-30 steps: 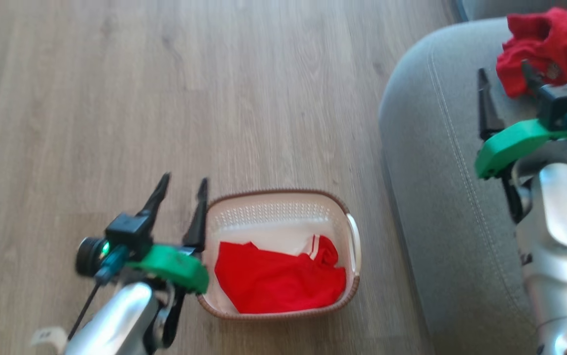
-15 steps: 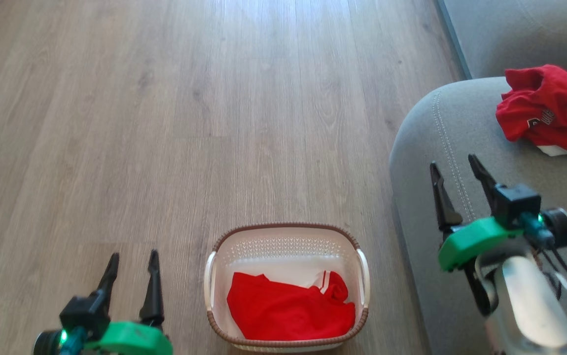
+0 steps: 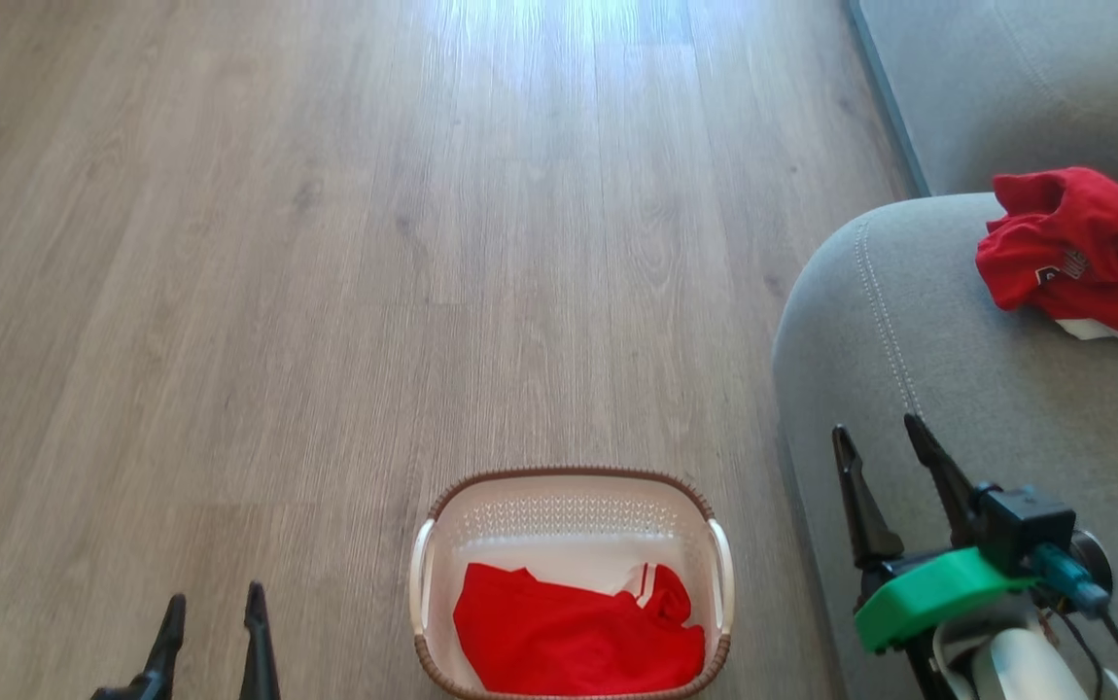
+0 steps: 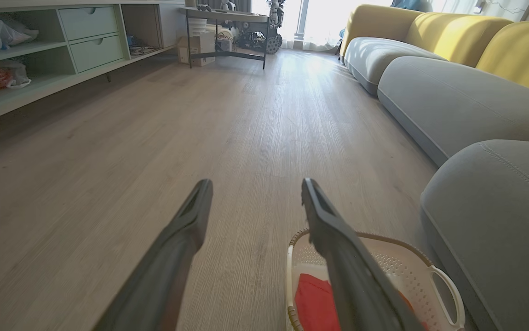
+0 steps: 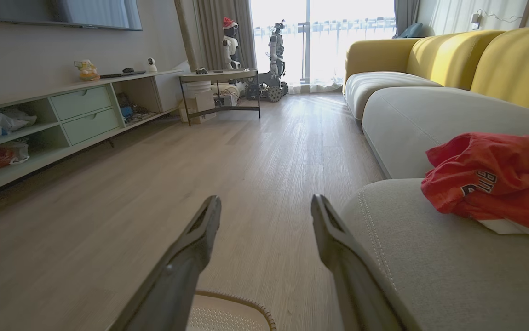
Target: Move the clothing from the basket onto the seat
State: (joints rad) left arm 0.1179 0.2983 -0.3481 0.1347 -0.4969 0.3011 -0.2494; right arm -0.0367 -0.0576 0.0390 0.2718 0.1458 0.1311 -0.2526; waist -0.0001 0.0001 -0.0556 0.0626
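A red garment (image 3: 578,632) lies crumpled in the basket (image 3: 569,477) at six o'clock; a second garment (image 3: 1069,243) sits on the seat (image 3: 948,389) at two. The left gripper (image 3: 214,593) at seven and right gripper (image 3: 877,428) at four hang empty, jaws spread. Next grab — drop straight onto the bunched collar end, probably the thickest fold, clear of the rim.

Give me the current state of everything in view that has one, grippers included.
Basket: upright on floor, holds one garment.
Red garment in basket: crumpled, untouched.
Red garment on sofa: crumpled heap, lying free.
Sofa: carries one garment.
Left gripper: open, empty, left of basket.
Right gripper: open, empty, by sofa's end.
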